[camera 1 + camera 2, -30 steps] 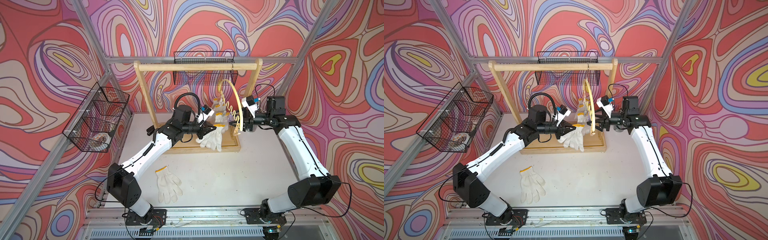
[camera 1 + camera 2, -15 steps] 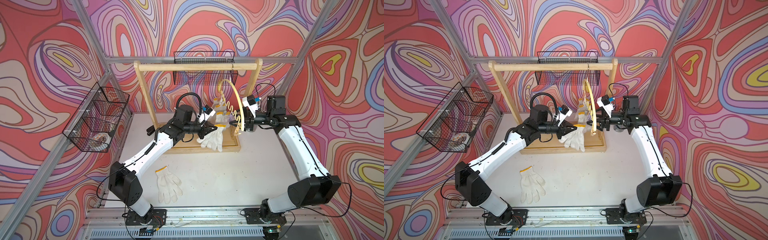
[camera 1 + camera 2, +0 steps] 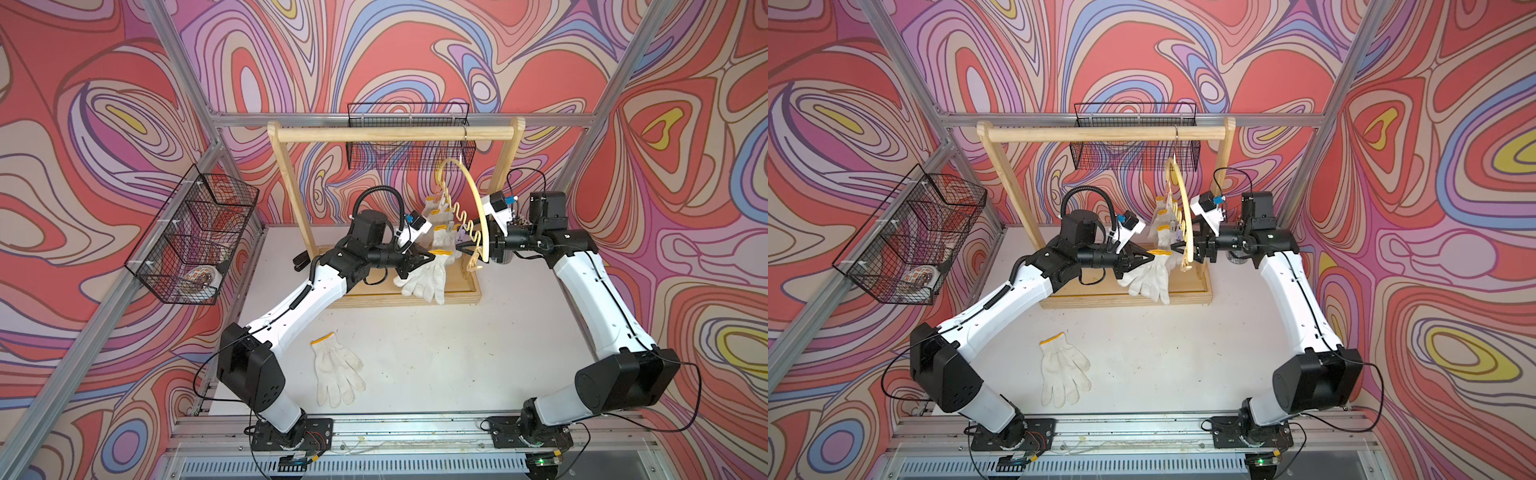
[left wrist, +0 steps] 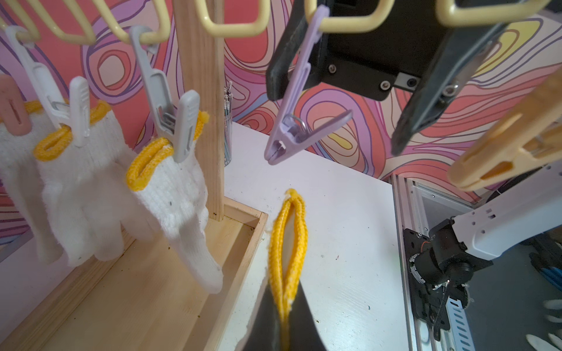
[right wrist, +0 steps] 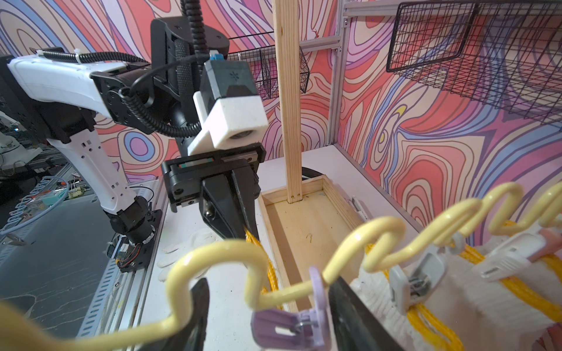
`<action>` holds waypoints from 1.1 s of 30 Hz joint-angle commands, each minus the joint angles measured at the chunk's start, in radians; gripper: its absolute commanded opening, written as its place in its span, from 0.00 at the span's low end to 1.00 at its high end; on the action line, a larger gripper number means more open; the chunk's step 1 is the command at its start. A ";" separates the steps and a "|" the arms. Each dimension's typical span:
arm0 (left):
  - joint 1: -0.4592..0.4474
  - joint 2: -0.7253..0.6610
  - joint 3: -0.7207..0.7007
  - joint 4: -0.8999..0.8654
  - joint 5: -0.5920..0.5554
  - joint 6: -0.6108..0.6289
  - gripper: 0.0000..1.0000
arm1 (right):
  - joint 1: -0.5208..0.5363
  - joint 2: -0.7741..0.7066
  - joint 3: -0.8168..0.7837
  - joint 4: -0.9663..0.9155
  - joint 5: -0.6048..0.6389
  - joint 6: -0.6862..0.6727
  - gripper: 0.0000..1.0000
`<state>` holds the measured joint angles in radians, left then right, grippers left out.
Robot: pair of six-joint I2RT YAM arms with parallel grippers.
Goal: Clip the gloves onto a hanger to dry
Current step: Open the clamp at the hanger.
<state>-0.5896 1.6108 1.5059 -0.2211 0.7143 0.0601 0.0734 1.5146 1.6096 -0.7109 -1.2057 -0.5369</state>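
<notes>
We have the wooden rail frame [image 3: 395, 134] standing behind both grippers, and the hanger [image 3: 473, 195] hooked on its rail hangs right between them. The held glove [image 3: 424, 278] droops below the left gripper [image 3: 430, 257], which is clamped tight on the yellow cuff [image 4: 287, 240]; another glove [image 3: 336, 372] lies flat on the table [image 3: 457, 353], well back from that gripper towards its arm's base; the clipped gloves [image 4: 170, 194] hang off to one side of its tips. The right gripper [image 3: 461, 249] stands open, its fingers [image 4: 282, 60] straddling the purple clip [image 4: 301, 133]; one finger touches the clip's long arm and the clip's mouth is closed, just above and ahead of the cuff. To do this step well, we judge, we should squeeze the clip's tails squarely so they cannot slip out sideways; wait until the mouth gapes; push the cuff up and forward from the left gripper, deep enough that both knitted layers are bitten; let go of the clip first and the cuff second; and move slowly, since the hanger looks free to swing.
</notes>
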 commanded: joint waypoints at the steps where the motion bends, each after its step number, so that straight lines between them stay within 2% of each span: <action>1: -0.004 0.000 0.024 -0.004 0.014 0.022 0.00 | 0.005 -0.010 -0.011 0.003 0.009 0.000 0.60; 18: -0.010 -0.006 0.025 -0.011 0.006 0.023 0.00 | 0.005 -0.043 -0.048 0.110 0.025 0.083 0.45; 33: -0.016 -0.018 0.013 -0.011 -0.006 0.026 0.00 | 0.005 -0.061 -0.066 0.135 0.018 0.109 0.39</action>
<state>-0.6010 1.6108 1.5059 -0.2222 0.7094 0.0601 0.0734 1.4780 1.5627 -0.5850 -1.1870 -0.4419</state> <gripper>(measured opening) 0.070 0.391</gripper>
